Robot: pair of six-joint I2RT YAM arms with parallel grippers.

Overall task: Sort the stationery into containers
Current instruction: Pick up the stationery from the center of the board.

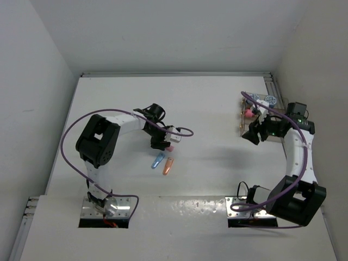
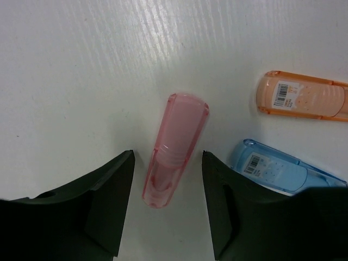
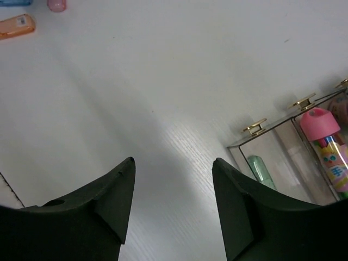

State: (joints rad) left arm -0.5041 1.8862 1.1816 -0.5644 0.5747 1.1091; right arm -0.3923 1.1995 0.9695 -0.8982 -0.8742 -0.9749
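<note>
Sorting stood at the pick-up step: the clear box (image 3: 272, 149), a pink marker (image 3: 321, 128) and green capsule (image 3: 261, 168) inside, sat just ahead-right of the open, empty right gripper (image 3: 173, 163). The left gripper (image 2: 168, 157) was open too, its fingers (image 2: 109, 201) straddling the pink capsule (image 2: 179, 136) without visibly touching it, the blue capsule (image 2: 272, 168) just outside its right finger and the orange capsule (image 2: 304, 98) farther ahead. Next, I judged, it needed to close squarely on the pink capsule and lift without nudging the blue one.
</note>
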